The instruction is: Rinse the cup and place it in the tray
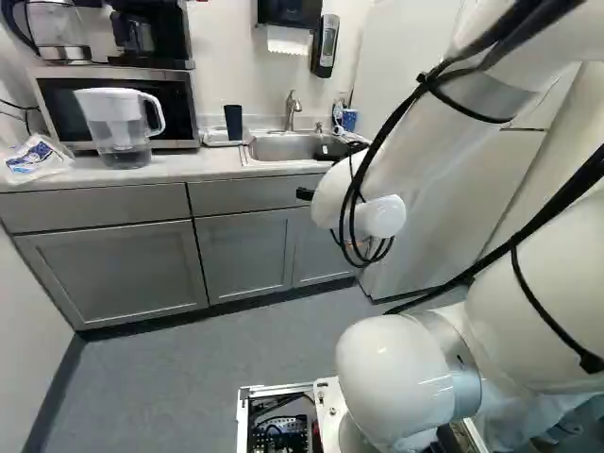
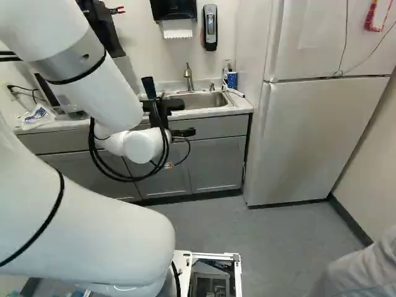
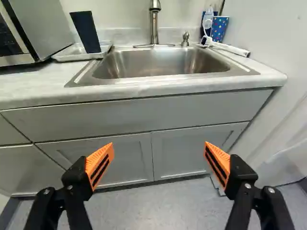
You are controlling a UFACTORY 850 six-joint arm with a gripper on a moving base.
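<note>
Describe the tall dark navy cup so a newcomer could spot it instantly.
Find the stainless-steel sink. In the shallow, pale tray between it and the silver microwave stands the tall dark navy cup. Its plain sides distinguish it from the bright blue, dotted cup near the sink's other end.

Cup (image 3: 86,31): dark navy, plain. Tray (image 3: 71,58) under it, toward bench back edge: silver-grey. Bench (image 3: 38,88): off-white, faint grey mottle. Sink (image 3: 144,61): brushed silver; tap (image 3: 154,26) same. Spotted cup (image 3: 219,28), bench back right corner: blue, multicolour dots. Bag (image 1: 40,159), bench left end: white, blue print. Pitcher (image 1: 113,106): clear, white top and handle. Microwave (image 1: 177,106): silver, black door. Cabinets (image 3: 122,158): grey. Floor (image 3: 153,206): blue-grey, fine speckle. Fridge (image 2: 309,130): white. Arm (image 2: 80,223): glossy white, grey bands, black cables. Gripper (image 2: 184,118): black, orange pads (image 3: 99,165), black stripes.
</note>
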